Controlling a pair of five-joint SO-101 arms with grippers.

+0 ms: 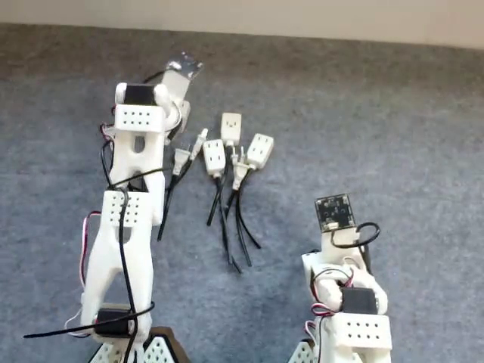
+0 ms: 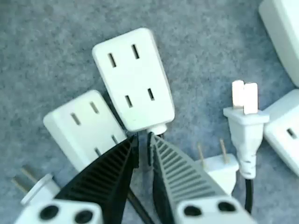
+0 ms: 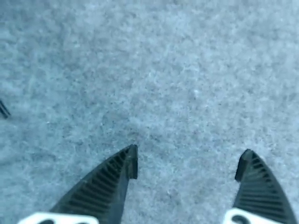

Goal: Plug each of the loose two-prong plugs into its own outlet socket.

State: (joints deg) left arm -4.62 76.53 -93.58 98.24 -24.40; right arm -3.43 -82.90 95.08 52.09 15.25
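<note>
Your left pincer [image 2: 143,142] is closed to a thin slit. Its tips sit right at the cord end of a white socket block [image 2: 133,79], and you cannot tell whether the black cord [image 2: 134,205] running under the fingers is actually pinched. The block lies face up with its slots showing, its long axis running straight away from the tips.

A second block [image 2: 84,123] lies just beside it, also face up and angled off to one side. Three loose plugs lie around the pair:
- A tall plug [image 2: 245,123] has its two flat prongs pointing away from the pincer, roughly in line with the first block's long axis.
- A small plug [image 2: 219,165] sits just beside the grey finger, with thin prongs aimed the same way.
- A third plug [image 2: 32,186] lies on the far side of the black finger, its prongs slanted.

Your right pincer [image 3: 189,161] is spread wide over bare grey covering, well apart from the plugs. A bit of black lead [image 3: 3,109] shows at the edge of that view.

From above, the counter [image 1: 393,113] is covered in grey, carpet-like cloth, with a pale band [image 1: 302,15] along its far edge. The cluster [image 1: 214,153] of sockets and plugs lies between the two arms. It is close to the left arm [image 1: 128,197] and farther out on the counter than the right arm [image 1: 344,302]. The sockets fan out with their slotted ends toward the far side, and their black trailing cords [image 1: 225,227] run back toward the arm bases.
</note>
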